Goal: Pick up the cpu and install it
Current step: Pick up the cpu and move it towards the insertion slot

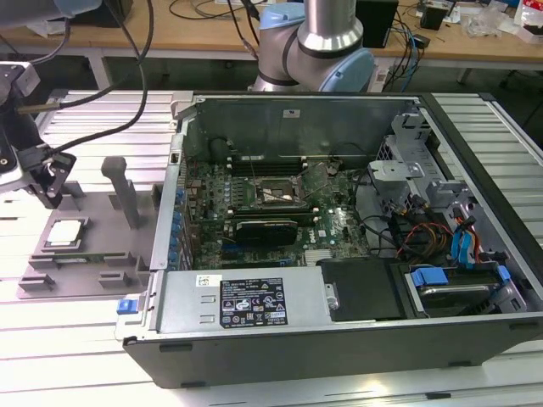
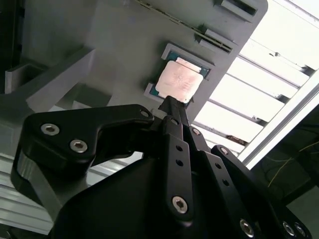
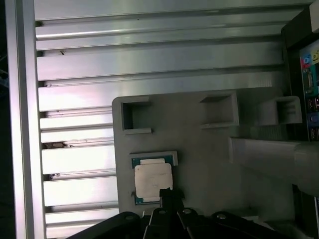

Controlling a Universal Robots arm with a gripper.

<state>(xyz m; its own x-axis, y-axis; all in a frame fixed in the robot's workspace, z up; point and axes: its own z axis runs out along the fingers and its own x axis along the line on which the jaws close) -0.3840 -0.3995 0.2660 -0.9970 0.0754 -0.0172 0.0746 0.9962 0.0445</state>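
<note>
Open PC case [image 1: 356,343] takes the centre and the exterior view's right. Grey tray [image 1: 106,242] sits beside it, on the exterior view's left. Gripper [image 2: 172,105] is over the tray. In the second wrist view its fingertips are pinched together and hold nothing, with the tip at the cpu [image 2: 179,79] edge, contact unclear. The cpu lies flat in its tray pocket, not lifted.

A slatted metal counter [image 1: 76,356] is seen across the exterior view. An open computer case [image 1: 339,348] is laid on it from the centre to the right of the frame; a grey plastic tray [image 1: 110,216] is set just beside it, at the left.
</note>
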